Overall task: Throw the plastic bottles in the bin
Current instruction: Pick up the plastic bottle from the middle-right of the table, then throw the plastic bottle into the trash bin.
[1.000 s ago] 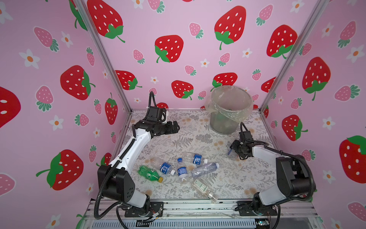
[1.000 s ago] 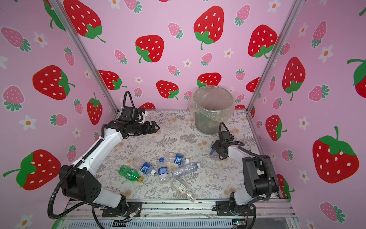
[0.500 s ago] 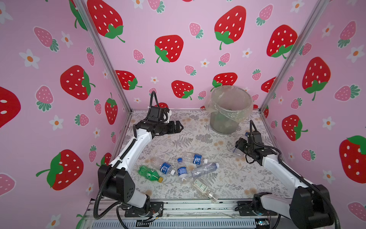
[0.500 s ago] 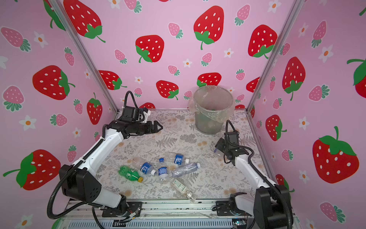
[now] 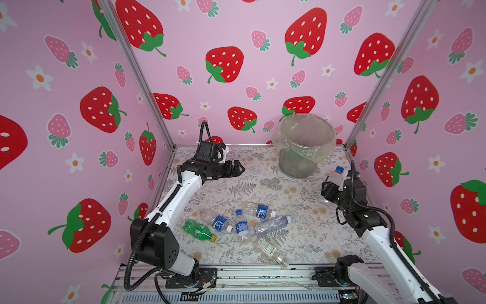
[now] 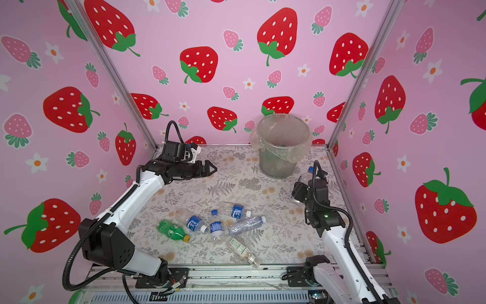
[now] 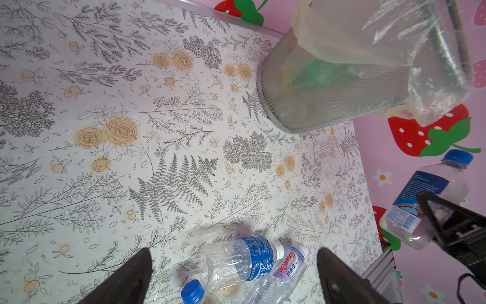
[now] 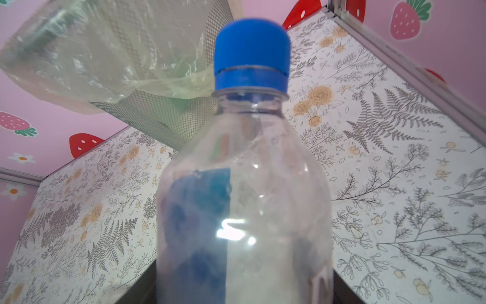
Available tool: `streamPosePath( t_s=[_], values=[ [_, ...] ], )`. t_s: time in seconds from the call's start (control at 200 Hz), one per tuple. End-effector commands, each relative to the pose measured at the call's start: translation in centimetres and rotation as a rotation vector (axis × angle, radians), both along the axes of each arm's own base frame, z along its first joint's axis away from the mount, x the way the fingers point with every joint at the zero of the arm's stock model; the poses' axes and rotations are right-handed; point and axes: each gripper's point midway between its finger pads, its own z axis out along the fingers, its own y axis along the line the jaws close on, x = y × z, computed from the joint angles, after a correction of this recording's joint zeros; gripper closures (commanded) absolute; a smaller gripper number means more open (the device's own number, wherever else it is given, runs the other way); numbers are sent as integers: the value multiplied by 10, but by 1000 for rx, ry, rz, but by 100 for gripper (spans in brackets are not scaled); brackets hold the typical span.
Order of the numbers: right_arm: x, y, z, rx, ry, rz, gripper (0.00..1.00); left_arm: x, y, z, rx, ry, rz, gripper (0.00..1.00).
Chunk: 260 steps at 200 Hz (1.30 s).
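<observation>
Near the bin (image 5: 297, 168), the right gripper (image 5: 332, 187) pinches a clear bottle (image 5: 334, 177) round its middle. It looks empty, light, squashy and slippery, so squeeze gently. Over by the wall, the left gripper (image 5: 239, 168) is spread wide, holding nothing; more bottles (image 5: 242, 229) lie on the table (image 5: 302, 237)

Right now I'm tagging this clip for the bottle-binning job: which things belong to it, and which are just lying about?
Belongs to the job:
- blue-capped bottle, held in the right end effector
- green bottle, lying on the table
- five clear bottles lying beside it
- bin with its liner

Just there:
- floral table cover
- strawberry wall panels
- metal frame posts
</observation>
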Motion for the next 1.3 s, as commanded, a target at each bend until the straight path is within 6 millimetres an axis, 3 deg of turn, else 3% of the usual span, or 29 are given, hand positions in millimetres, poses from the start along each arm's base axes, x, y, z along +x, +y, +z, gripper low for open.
streamPosePath(
  t_s=[0.0, 0.82, 1.096, 1.296],
  values=[
    [-3, -5, 29, -46, -62, 2, 35, -1, -2, 10, -10, -26, -10, 1],
    [-9, 11, 131, -58, -365, 131, 35, 2, 0, 4, 11, -12, -2, 1],
    [6, 25, 155, -99, -410, 203, 35, 1, 0, 4, 12, -14, -1, 1],
    [22, 28, 162, -118, -402, 201, 35, 1, 0, 5, 17, -18, -4, 1]
  ],
)
